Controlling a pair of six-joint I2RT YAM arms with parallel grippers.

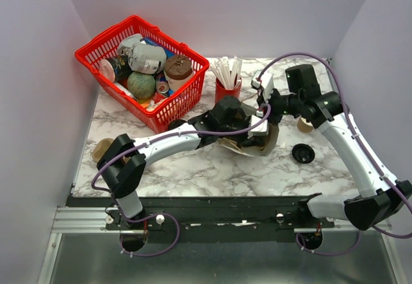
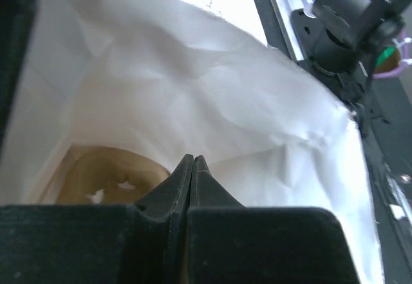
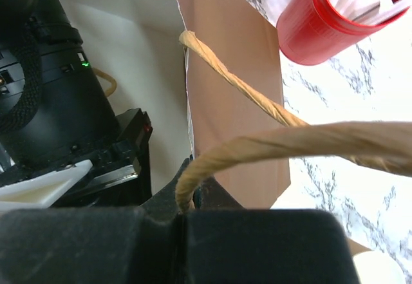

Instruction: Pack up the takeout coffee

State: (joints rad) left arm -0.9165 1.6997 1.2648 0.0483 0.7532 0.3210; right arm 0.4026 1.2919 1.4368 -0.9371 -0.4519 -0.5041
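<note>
Spanning the lower view, the white-and-grey marbled bench [image 1: 193, 174] carries everything. At its far left corner stands a red plastic mesh basket [image 1: 177, 107] filled with assorted groceries.

Mid-bench, between the two arms, sits a brown paper bag with a white inner face [image 2: 193, 71], its mouth turned toward the left arm. The left hand [image 2: 193, 158] reaches inside this bag. Its fingers are pressed together at the tips with nothing between them.

The right hand [image 3: 183, 210] is clamped on one twisted tan paper handle [image 3: 270, 145] of the bag, and the cord arches out from between its closed fingers. The bag's second handle [image 3: 232, 81] lies against its brown outer wall.

Just behind the bag stands a red plastic cup [image 1: 228, 92] holding white paper-wrapped straws [image 1: 226, 71].

The takeout coffee cannot be picked out with certainty. Deep in the bag, beyond the left fingertips, lies a brown rounded shape [image 2: 103, 174] flecked with white, and I cannot tell whether it is that cup.

A lidless tan paper cup [image 1: 304, 125] stands partly hidden by the right arm. Just in front of it, a loose round black plastic lid [image 1: 303, 153] lies on the marble.
</note>
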